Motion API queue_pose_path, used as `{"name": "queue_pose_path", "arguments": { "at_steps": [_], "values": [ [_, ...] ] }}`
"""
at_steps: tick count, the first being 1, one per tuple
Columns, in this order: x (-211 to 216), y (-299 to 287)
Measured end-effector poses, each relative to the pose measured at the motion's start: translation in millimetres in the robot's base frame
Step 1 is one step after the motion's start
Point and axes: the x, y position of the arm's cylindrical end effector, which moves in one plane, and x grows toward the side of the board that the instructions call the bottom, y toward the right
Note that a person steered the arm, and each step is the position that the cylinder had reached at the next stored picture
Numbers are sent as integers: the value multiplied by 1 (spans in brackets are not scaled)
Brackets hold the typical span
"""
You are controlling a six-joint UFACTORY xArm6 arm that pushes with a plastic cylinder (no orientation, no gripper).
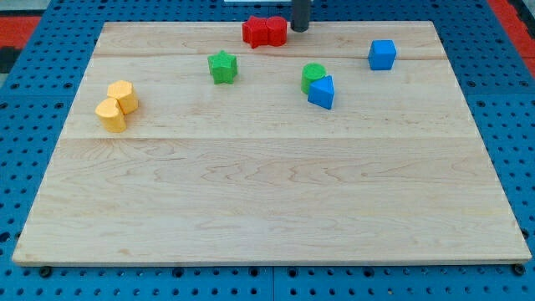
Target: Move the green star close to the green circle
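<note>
Camera view: pale wooden board [267, 209] on a blue pegboard surface [25, 167]. Nearest the view's bottom, only bare wood grain. Farther up, at the view's left, two yellow blocks touching: a yellow heart-like block [109, 114] in front, a yellow hexagon-like block [123, 94] just behind it. Right of centre, blue triangular block [321, 92] pressed against the green circle [313, 74], partly hiding the circle's lower right side. Green star [222, 67] at about the same depth as the circle, to its left, apart from it with bare wood between; touching nothing. Blue cube [382, 54] farther toward the view's right, clear of the other blocks. Nearest the top edge, two red blocks [264, 32] side by side and touching, shapes hard to make out. Dark rod coming down from the view's top, my tip [298, 29] just beside the right end of the red pair, contact uncertain; well apart from the green star, above and slightly left of the green circle. No gripper on the arm, so nothing held or clamped.
</note>
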Motion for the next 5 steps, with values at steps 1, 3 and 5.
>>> {"name": "queue_pose_path", "arguments": {
  "at_steps": [1,3,5],
  "values": [
    [1,12],
    [45,6],
    [69,-51]
  ]
}}
